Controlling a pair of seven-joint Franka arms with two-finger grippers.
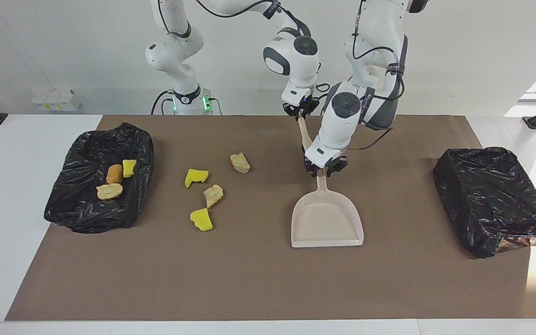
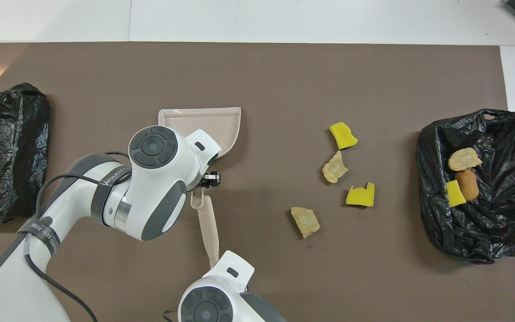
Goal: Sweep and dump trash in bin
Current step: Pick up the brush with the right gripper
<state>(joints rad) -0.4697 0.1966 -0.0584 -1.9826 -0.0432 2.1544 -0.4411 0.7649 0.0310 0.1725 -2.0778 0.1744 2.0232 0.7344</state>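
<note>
Several trash lumps lie loose on the brown mat: a yellow one, a tan one, another yellow one and a tan one nearest the robots. Three more pieces rest in the black-bagged bin at the right arm's end. The beige dustpan lies flat mid-mat, and my left gripper is part open around its handle. My right gripper is shut on the upper end of the slim beige brush, which slants down toward the dustpan's handle. Its lower end is hidden by the left hand.
A second black-bagged box sits at the left arm's end of the table. The brown mat covers most of the white table. Both arms crowd together over the mat's middle, close to the robots.
</note>
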